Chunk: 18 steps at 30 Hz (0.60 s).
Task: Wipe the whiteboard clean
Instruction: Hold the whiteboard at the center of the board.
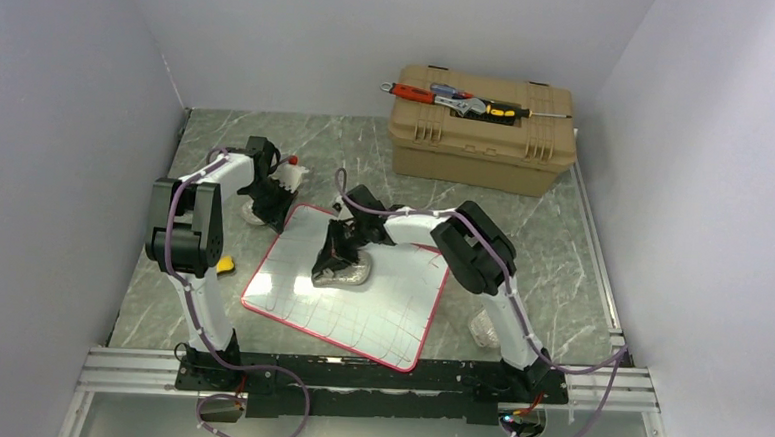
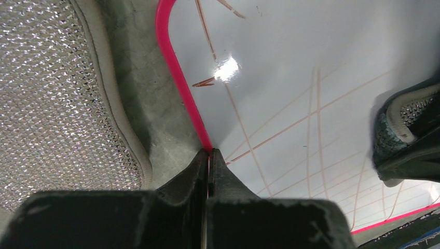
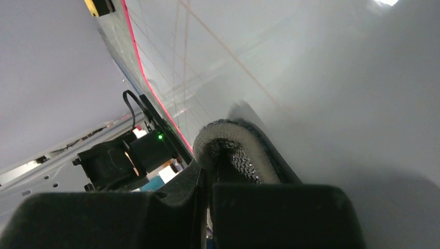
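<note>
The whiteboard [image 1: 379, 298] lies flat in the middle of the table, white with a red rim and crossed by thin orange pen lines. My left gripper [image 1: 271, 207] is at its far left corner, and in the left wrist view this gripper [image 2: 209, 153] is shut on the red rim [image 2: 179, 78]. My right gripper [image 1: 339, 256] is over the board's far middle, shut on a silvery mesh cloth [image 1: 349, 273] that rests on the white surface. In the right wrist view the cloth [image 3: 233, 150] bulges out of the shut jaws against the board [image 3: 311, 78].
A tan toolbox [image 1: 483, 133] with hand tools on its lid stands at the back right. A small red-capped bottle [image 1: 288, 168] and a second mesh pad [image 2: 52, 104] sit by the left gripper. A yellow object [image 1: 225, 264] lies left of the board, a crumpled wad [image 1: 485, 329] right.
</note>
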### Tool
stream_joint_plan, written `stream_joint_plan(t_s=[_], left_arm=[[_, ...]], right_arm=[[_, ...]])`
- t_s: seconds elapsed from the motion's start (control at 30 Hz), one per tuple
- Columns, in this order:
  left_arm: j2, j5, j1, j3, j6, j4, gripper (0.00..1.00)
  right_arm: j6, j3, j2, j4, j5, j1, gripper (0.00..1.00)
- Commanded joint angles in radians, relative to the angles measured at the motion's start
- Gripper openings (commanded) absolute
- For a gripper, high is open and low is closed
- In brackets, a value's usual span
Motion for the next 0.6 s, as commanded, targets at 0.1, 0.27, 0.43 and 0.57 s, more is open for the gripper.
stream_joint_plan(t_s=[0.1,0.27,0.43,0.57], left_arm=[[0.076,0.012,-0.014,-0.059,0.012,-0.01,0.02],[0.073,0.022,-0.016,-0.058,0.011,-0.013,0.02],[0.071,0.019,-0.016,-0.057,0.011,-0.016,0.02],[0.067,0.022,-0.016,-0.065,0.007,-0.016,0.02]], right_arm=[[-0.027,-0.512,-0.169,0.011,0.329,-0.129,0.0],[-0.101,-0.942,-0.434,0.148,0.32,-0.251,0.0],[-0.051,-0.906,-0.354,0.322,0.26,-0.191,0.0],[-0.004,-0.555,-0.114,0.338,0.259,-0.054,0.0]])
